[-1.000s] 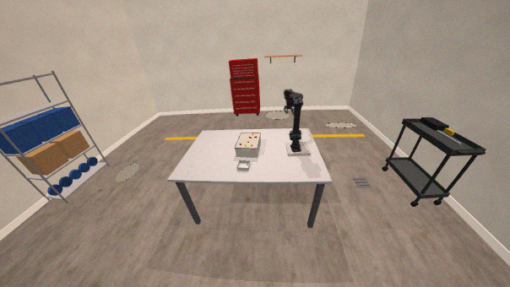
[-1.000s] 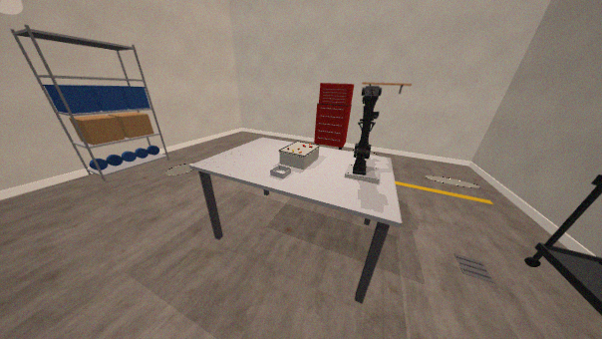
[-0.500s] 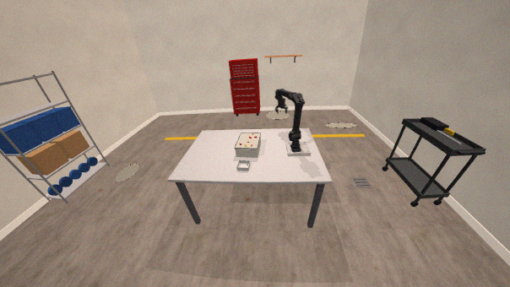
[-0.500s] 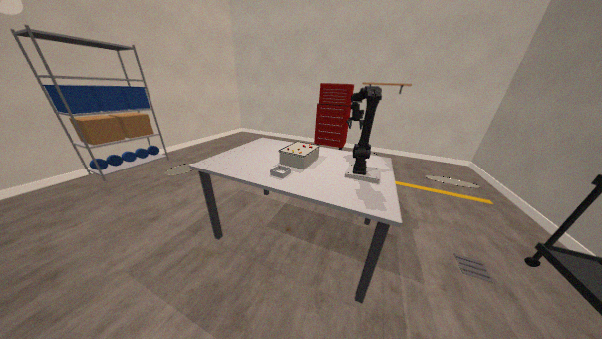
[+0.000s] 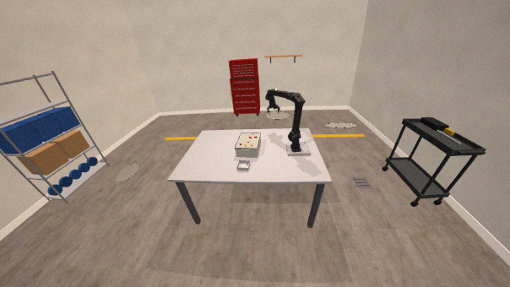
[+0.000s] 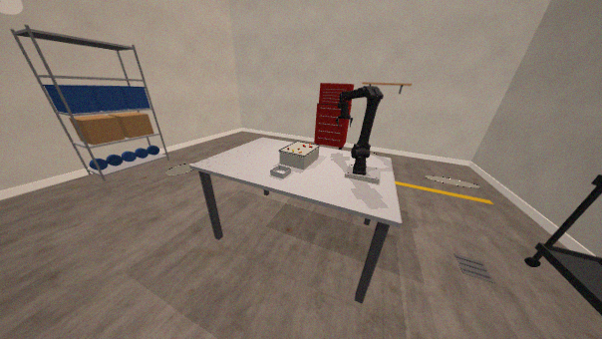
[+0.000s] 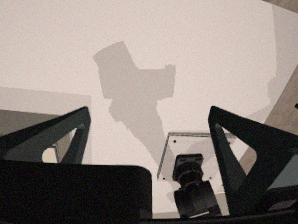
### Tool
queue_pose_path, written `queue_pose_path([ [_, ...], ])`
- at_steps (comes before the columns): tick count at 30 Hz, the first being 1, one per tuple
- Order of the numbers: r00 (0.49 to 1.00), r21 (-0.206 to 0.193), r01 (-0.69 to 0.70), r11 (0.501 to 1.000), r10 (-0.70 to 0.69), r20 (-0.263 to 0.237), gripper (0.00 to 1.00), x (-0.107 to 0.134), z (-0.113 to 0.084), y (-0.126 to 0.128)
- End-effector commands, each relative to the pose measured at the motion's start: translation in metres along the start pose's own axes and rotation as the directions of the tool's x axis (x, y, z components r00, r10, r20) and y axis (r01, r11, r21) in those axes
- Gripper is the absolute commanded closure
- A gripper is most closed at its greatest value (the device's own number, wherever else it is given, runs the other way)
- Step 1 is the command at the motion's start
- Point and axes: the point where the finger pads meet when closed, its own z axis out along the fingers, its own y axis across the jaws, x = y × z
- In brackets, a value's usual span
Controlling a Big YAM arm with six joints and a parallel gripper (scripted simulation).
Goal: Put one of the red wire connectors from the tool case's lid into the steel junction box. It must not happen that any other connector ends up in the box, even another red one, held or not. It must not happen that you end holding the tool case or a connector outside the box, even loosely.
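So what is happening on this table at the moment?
A black robot arm stands on the white table. Its claw is open, holds nothing and hangs high above the table. The tool case, with red wire connectors on it, and the small steel junction box lie to one side of the arm, untouched.
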Motion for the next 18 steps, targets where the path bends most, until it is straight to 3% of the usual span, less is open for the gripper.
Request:
queue_pose_path([
  [1,0.986,-0.014,0.165,0.986,-0.164,0.027,0.00,-0.008,-0.021,0.027],
  [6,0.942,-0.015,0.334,0.942,-0.334,0.037,0.00,0.003,-0.027,0.059],
  [12,0.848,-0.014,0.528,0.849,-0.527,0.049,0.00,0.020,-0.035,0.097],
  [14,0.848,-0.014,0.528,0.849,-0.527,0.049,0.00,0.020,-0.035,0.097],
  [15,0.796,-0.012,0.605,0.796,-0.603,0.055,0.00,0.029,-0.038,0.114],
  [18,0.735,-0.009,0.677,0.736,-0.675,0.060,0.00,0.038,-0.041,0.130],
])
